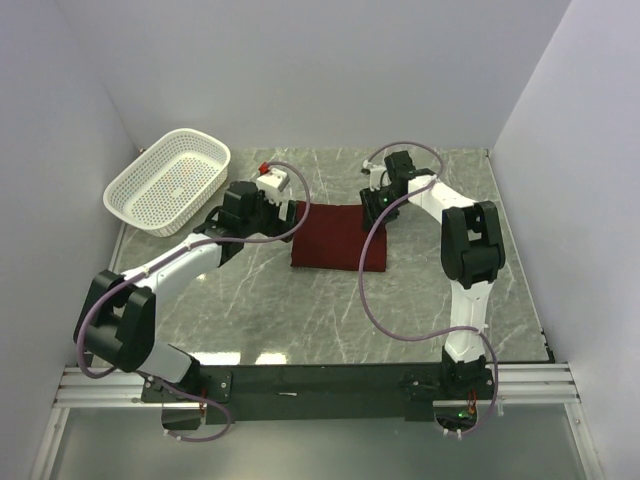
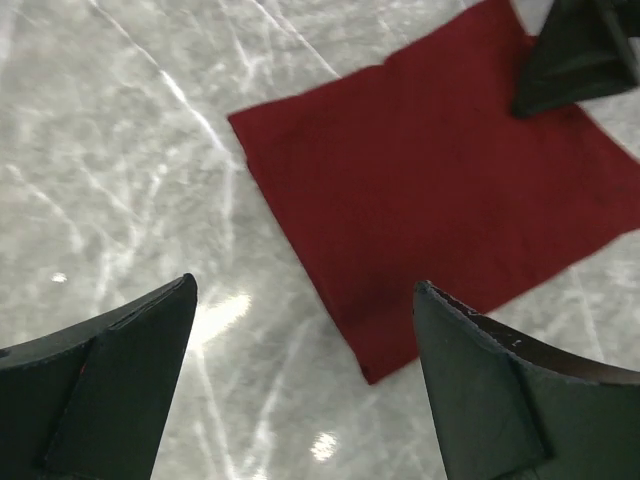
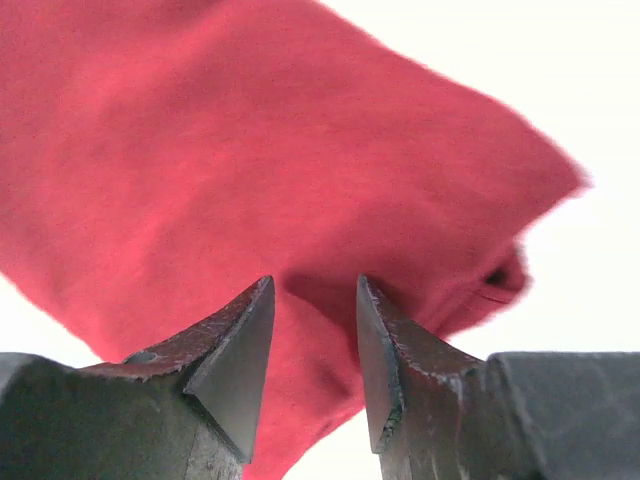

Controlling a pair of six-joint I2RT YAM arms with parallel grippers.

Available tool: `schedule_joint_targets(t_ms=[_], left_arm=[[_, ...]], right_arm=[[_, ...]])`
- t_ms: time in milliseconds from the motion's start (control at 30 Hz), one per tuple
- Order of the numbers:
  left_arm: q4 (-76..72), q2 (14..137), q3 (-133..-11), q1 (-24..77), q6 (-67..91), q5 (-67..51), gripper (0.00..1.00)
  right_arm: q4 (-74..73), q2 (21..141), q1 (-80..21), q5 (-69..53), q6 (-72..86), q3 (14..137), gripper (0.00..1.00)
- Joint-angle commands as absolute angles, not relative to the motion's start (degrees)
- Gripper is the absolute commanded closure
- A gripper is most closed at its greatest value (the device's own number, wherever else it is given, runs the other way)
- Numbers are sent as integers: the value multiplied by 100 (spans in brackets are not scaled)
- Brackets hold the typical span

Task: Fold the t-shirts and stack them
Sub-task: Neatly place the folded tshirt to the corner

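The dark red t-shirt [image 1: 335, 238] lies folded into a flat rectangle in the middle of the marble table. My left gripper [image 1: 288, 216] hovers just off the shirt's left edge. In the left wrist view its jaws [image 2: 305, 285] stand wide open over bare marble, with one corner of the t-shirt [image 2: 430, 190] between them and nothing held. My right gripper [image 1: 381, 207] is over the shirt's far right corner. In the right wrist view its jaws [image 3: 315, 280] stand a little apart just above the red cloth [image 3: 250, 150], which is creased in the gap. The right gripper's dark tip [image 2: 580, 50] shows in the left wrist view.
A white perforated basket [image 1: 140, 163] stands empty at the far left corner of the table. Pale walls close in the left, back and right sides. The arms' purple cables [image 1: 365, 290] loop over the marble in front of the shirt.
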State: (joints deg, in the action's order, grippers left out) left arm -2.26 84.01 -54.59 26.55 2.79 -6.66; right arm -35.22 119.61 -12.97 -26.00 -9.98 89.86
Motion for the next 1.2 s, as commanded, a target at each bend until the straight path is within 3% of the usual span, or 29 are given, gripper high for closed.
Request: schedule_joint_targets(t_ms=[0, 333, 533, 700, 1167], left_arm=[[-483, 8182, -5370, 2663, 720, -1098, 6], [-281, 8535, -5449, 2663, 941, -1267, 9], [-263, 8218, -5423, 2567, 1239, -1124, 6], [-290, 8236, -5335, 2531, 1634, -1345, 6], [-334, 7278, -4553, 2514, 1898, -1274, 6]], right_arm=[[-3112, 11725, -1239, -1725, -668, 8895, 54], [-3340, 11656, -835, -1379, -720, 8913, 53], [-3226, 11057, -703, -2292, -607, 8517, 38], [-3225, 11223, -703, -2865, -370, 8420, 37], [-3147, 11882, -791, -2698, 597, 8499, 32]])
